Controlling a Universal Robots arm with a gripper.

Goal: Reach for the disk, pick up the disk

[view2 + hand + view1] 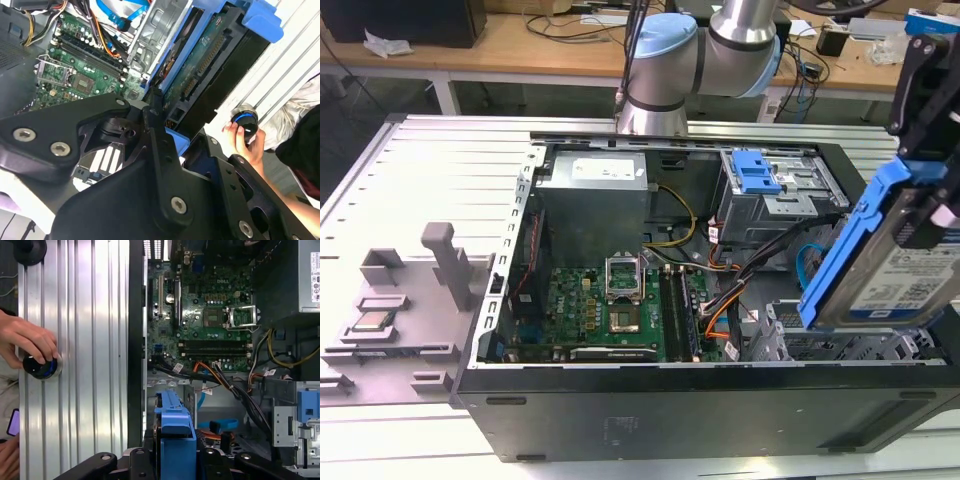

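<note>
The open black computer case (700, 400) lies on the ribbed metal counter (430, 170); the disk (905, 275) — flat silver metal in a blue plastic bracket — hangs tilted above the case's drive-bay corner, clamped in the end effector (175, 460); best lifted straight, clear of cables.

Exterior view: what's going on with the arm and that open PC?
The gripper is shut on the disk, a hard drive in a blue bracket, and holds it tilted above the open computer case, at the exterior view's right. The motherboard lies exposed inside. In the first wrist view a person's hand rests on a round knob on the ribbed metal table beside the case.
</note>
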